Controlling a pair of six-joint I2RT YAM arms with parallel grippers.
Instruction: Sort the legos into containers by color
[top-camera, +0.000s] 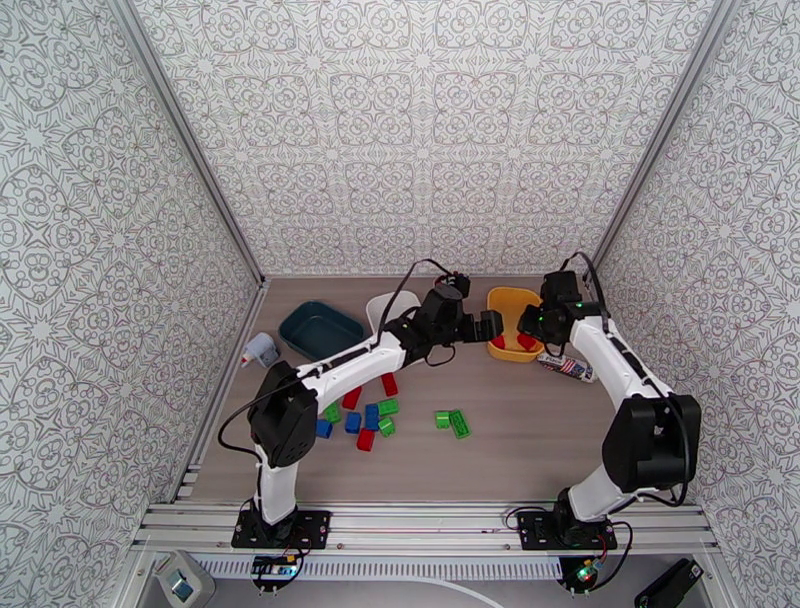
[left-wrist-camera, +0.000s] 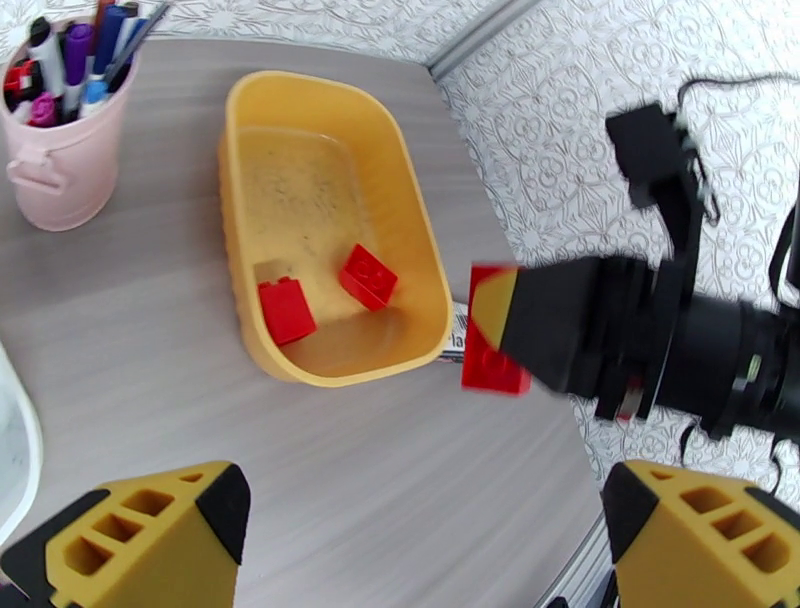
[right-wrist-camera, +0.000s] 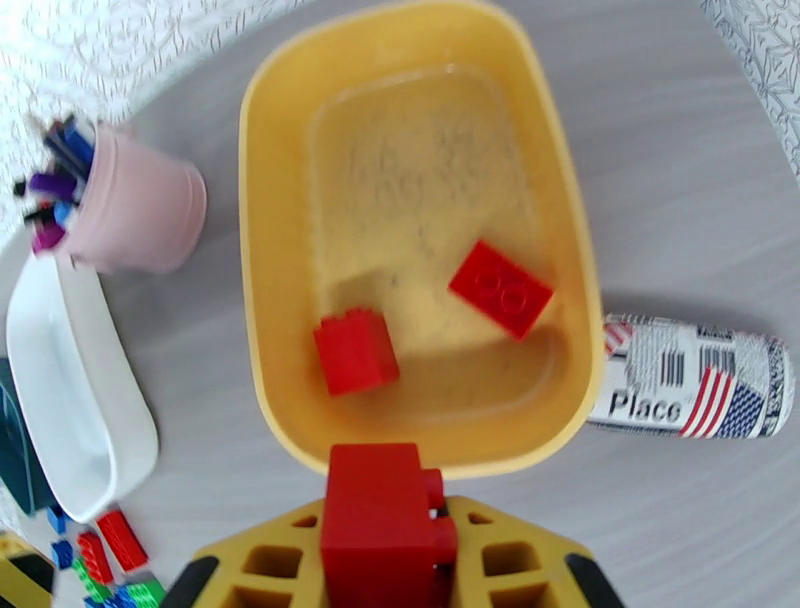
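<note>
Red, green and blue legos (top-camera: 375, 415) lie scattered at lower centre of the top view. Beyond them the left gripper (left-wrist-camera: 420, 540) hangs with fingers spread wide. The right gripper (right-wrist-camera: 390, 560) pinches a red brick (right-wrist-camera: 372, 490) at the bottom-frame rim of the yellow tub (right-wrist-camera: 262, 250), where two red bricks (right-wrist-camera: 355, 352) lie.
</note>
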